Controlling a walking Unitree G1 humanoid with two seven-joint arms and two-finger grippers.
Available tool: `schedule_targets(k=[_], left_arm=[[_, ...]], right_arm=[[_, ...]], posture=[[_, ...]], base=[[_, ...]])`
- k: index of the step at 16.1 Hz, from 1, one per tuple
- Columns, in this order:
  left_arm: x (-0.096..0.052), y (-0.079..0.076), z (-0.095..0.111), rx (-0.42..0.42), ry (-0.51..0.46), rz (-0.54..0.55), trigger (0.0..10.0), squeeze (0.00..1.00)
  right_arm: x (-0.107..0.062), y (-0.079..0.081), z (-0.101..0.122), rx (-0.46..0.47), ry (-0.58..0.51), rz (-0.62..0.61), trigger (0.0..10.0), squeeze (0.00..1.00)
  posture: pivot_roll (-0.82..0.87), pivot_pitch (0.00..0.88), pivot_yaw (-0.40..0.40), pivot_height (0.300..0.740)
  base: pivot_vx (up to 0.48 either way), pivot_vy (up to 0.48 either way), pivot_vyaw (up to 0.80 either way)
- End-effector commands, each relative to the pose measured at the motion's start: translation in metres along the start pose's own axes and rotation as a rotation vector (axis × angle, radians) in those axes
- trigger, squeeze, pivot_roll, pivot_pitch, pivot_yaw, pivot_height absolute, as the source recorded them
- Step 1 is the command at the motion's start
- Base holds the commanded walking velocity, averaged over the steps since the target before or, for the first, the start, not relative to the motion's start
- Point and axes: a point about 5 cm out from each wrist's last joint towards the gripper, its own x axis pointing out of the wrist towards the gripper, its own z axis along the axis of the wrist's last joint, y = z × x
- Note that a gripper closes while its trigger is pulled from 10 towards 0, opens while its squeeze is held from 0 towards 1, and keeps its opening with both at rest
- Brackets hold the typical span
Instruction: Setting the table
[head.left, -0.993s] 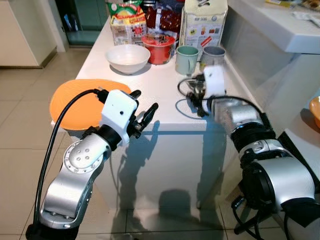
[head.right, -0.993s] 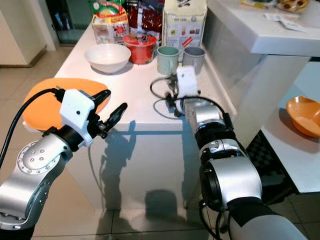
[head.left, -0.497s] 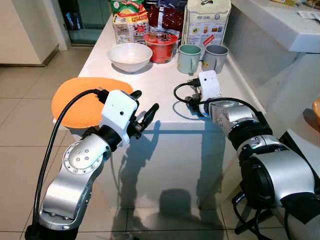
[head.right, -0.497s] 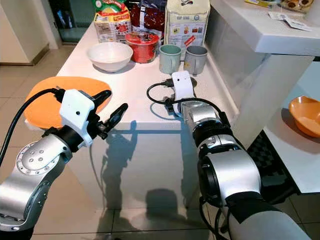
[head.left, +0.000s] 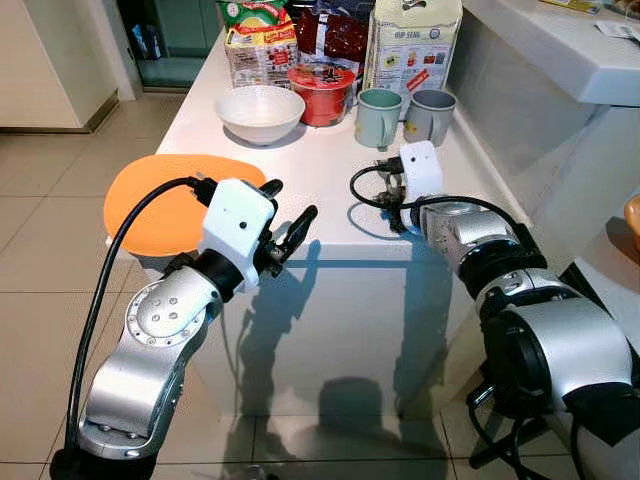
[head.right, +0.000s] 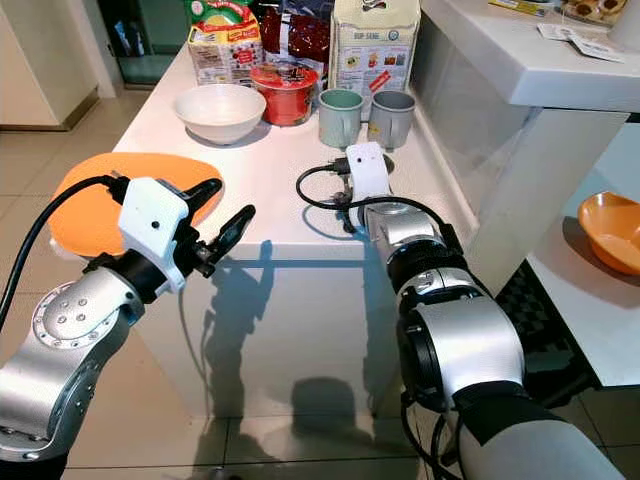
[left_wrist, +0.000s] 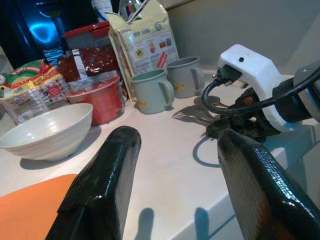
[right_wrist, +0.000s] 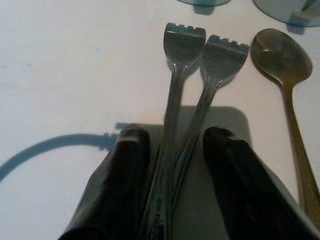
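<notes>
Since half a second ago the right gripper has been shifted slightly along the white table; little else is changed. Its fingers are set narrowly astride two forks, a spoon lying just beside. The left gripper is held spread wide at the table's edge, near the orange plate.

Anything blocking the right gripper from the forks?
Nothing visible. The right gripper is on the white counter with the handles of both forks running between its open fingers. A spoon lies beside them, outside the fingers. The two mugs stand farther back.
</notes>
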Motion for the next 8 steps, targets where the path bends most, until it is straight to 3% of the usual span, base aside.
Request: schedule_targets(k=[1,4,8], left_arm=[[0.002,0.002,0.003,0.012,-0.005,0.006,10.0,0.0],[0.002,0.003,0.003,0.015,-0.006,0.009,10.0,0.0],[0.004,0.007,0.003,0.02,-0.003,0.029,10.0,0.0]], right_arm=[[-0.001,-0.002,0.011,-0.001,-0.022,-0.01,0.0,0.0],[-0.001,-0.002,0.012,-0.004,-0.03,-0.012,0.0,0.0],[-0.003,0.004,0.031,-0.03,-0.096,0.013,0.0,0.0]], posture=[[0.08,0.0,-0.027,0.74],[0.08,0.0,-0.026,0.74],[0.08,0.0,-0.022,0.74]], base=[[0.0,0.0,0.0],[0.0,0.0,0.0],[0.0,0.0,0.0]])
